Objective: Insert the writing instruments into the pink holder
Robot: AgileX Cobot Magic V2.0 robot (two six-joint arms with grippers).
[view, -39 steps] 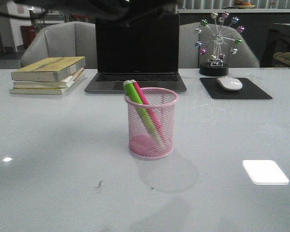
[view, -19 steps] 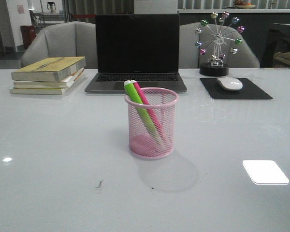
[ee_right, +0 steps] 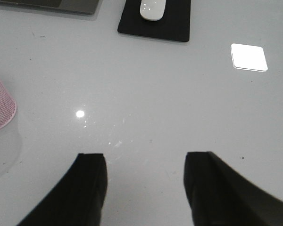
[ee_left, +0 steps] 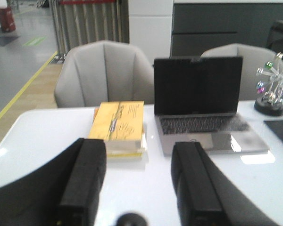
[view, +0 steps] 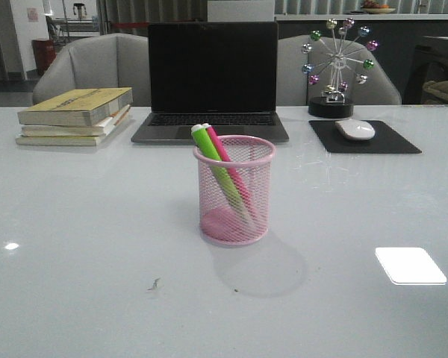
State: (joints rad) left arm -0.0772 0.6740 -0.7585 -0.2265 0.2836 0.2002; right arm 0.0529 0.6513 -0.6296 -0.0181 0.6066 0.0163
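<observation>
My two claws are hanging above the bench (view: 75,224), both out of the front view and seen only through their own wrist cameras. My left claw (ee_left: 139,181) is spread wide with nothing between its dark fingers (ee_left: 82,181); it is pointing nearly level toward the far side, where the stack of books (ee_left: 119,123) is lying just left of the open laptop (ee_left: 200,101), with grey chairs (ee_left: 104,70) behind them. My right claw (ee_right: 144,186) is also spread apart and empty, tilting down at bare bench surface, with the white mouse (ee_right: 152,9) resting on its black pad (ee_right: 155,23) farther off and a bright square reflection (ee_right: 248,57) to one side.

The pink holder (view: 234,190) is standing upright near the middle of the bench, well apart from both claws; only its edge (ee_right: 0,106) is showing at the border of the right wrist view. The green marker (view: 216,165) and the pink marker (view: 228,168) are both sitting inside it, leaning side by side so their tops are poking over the rim on the left and their lower ends are resting toward the right of the base. Behind the holder the laptop is facing me with a dark screen. At the far right a small wheel ornament (view: 336,63) with coloured balls is standing beyond the mouse pad.
</observation>
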